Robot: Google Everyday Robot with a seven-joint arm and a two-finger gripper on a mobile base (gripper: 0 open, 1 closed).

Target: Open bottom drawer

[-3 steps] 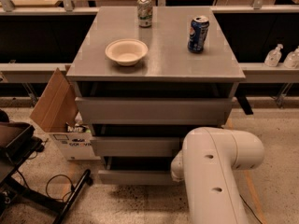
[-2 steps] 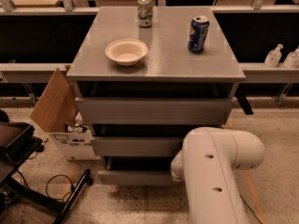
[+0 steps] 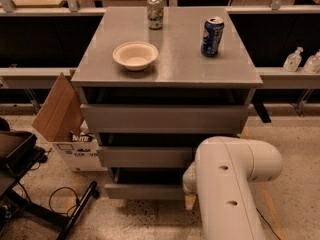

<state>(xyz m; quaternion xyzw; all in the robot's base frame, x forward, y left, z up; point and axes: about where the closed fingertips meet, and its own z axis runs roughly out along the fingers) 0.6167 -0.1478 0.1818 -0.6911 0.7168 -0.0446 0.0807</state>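
Camera view: a grey cabinet (image 3: 165,119) stands in the middle of the floor, with three drawer fronts stacked below its tabletop (image 3: 175,64). The bottom drawer (image 3: 144,191) is the lowest and narrowest-looking front, just above the speckled floor, and a dark gap shows above its top edge. The middle drawer (image 3: 145,157) and the top drawer (image 3: 165,118) sit above it, each with a dark band over its front.

The robot's white arm (image 3: 230,184) fills the lower right and covers the right end of the bottom drawer and part of the middle one. The gripper (image 3: 190,201) is mostly hidden behind the arm. Only a tan tip shows below the arm's joint, just beside the right end of the bottom drawer's front. Whether it is apart, together or clamped on anything cannot be told.

On the tabletop a cream bowl (image 3: 135,55) sits at the left. A green-and-white can (image 3: 155,12) stands upright at the back, and a blue can (image 3: 212,36) stands upright to the right.

Left of the cabinet an open cardboard box (image 3: 57,109) rests on the floor, its flap leaning up. Two pump bottles (image 3: 293,60) stand on a ledge at the far right.
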